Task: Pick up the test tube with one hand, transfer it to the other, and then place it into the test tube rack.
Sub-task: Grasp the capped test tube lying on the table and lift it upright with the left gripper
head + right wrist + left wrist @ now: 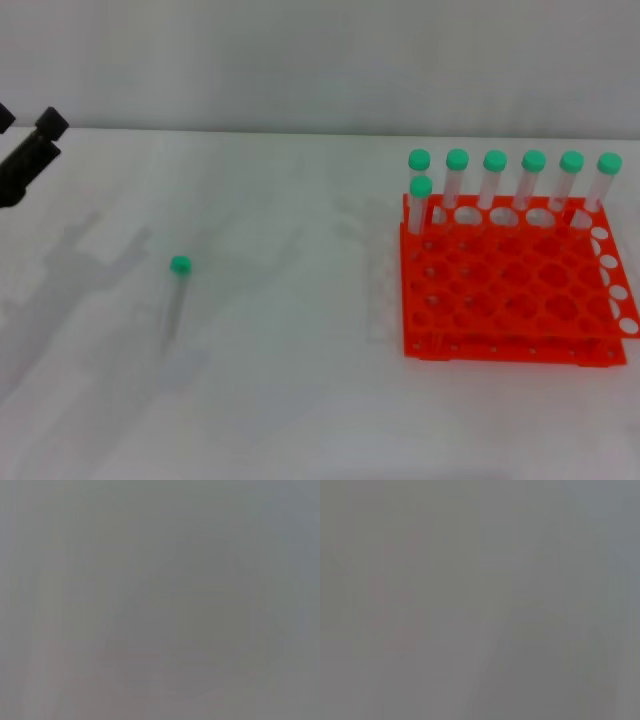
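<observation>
At table centre-left: test tube lying (green-capped), well apart from left gripper; fingers open.

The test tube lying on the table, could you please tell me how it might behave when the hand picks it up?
The test tube lies flat and looks round, so a nudge would probably roll it. Its slim, clear body suggests it is light and perhaps slippery. The left hand sits apart from it at the table's far left edge.
</observation>
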`<control>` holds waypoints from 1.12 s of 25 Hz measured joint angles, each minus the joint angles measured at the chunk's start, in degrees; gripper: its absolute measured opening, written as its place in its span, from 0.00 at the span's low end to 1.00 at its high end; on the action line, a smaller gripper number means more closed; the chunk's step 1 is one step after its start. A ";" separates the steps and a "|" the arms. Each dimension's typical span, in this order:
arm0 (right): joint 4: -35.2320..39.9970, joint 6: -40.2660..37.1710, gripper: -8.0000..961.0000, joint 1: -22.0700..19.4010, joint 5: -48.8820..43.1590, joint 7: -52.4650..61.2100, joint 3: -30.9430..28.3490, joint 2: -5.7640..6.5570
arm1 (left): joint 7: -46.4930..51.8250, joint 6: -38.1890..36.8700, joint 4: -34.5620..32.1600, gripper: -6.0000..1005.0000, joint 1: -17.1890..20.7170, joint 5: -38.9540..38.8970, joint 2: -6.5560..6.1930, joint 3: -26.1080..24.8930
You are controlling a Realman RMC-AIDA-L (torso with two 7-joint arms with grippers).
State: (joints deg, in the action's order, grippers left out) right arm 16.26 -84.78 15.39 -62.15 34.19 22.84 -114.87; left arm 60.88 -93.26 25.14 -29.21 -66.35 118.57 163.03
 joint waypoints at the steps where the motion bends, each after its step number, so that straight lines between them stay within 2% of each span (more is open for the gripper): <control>1: 0.00 0.07 0.90 0.07 -0.05 0.00 0.00 0.00 | 2.59 0.07 1.65 0.88 -0.41 0.89 0.01 0.01; 5: 0.01 0.30 0.90 0.61 -0.29 -0.07 0.00 0.00 | 17.24 0.30 12.11 0.88 -3.78 7.84 -0.01 0.05; 9: 0.41 0.54 0.90 0.91 -0.31 -0.17 0.00 0.06 | 32.90 -0.44 22.80 0.88 -8.81 18.51 -0.23 0.10; 12: 0.72 0.93 0.90 0.97 -0.31 -0.78 0.00 0.09 | 43.23 -2.86 30.63 0.88 -13.04 27.70 -1.04 0.14; 14: 0.73 1.00 0.90 1.02 -0.28 -1.68 0.00 0.15 | 43.23 -2.86 30.63 0.88 -13.04 27.70 -1.04 0.14; 15: 0.76 1.02 0.90 1.04 -0.25 -2.14 -0.04 0.19 | 50.92 -4.68 34.58 0.88 -16.60 35.77 -2.42 0.15; 16: 0.80 1.02 0.90 1.04 -0.20 -2.71 -0.12 0.21 | 57.42 -5.98 35.61 0.88 -19.66 43.35 -4.26 0.20; 18: 1.02 1.00 0.90 1.04 -0.07 -3.91 -0.30 0.24 | 62.47 -7.48 35.70 0.88 -22.50 50.12 -6.18 0.23; 21: 1.61 1.01 0.90 0.96 -0.02 -5.12 -0.40 0.27 | 66.86 -8.54 35.47 0.88 -25.74 58.89 -7.87 0.24; 24: 2.10 1.02 0.90 0.80 -0.01 -6.35 -0.47 0.29 | 69.97 -8.54 35.29 0.88 -29.33 68.46 -8.80 0.24; 28: 2.24 1.03 0.90 0.80 0.02 -7.41 -0.49 0.29 | 72.83 -6.87 31.55 0.88 -33.15 79.50 -8.99 0.27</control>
State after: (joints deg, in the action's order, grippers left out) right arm 18.50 -83.75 16.19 -62.13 26.78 22.35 -114.58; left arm 133.71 -100.13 56.69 -62.36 13.15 109.58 163.30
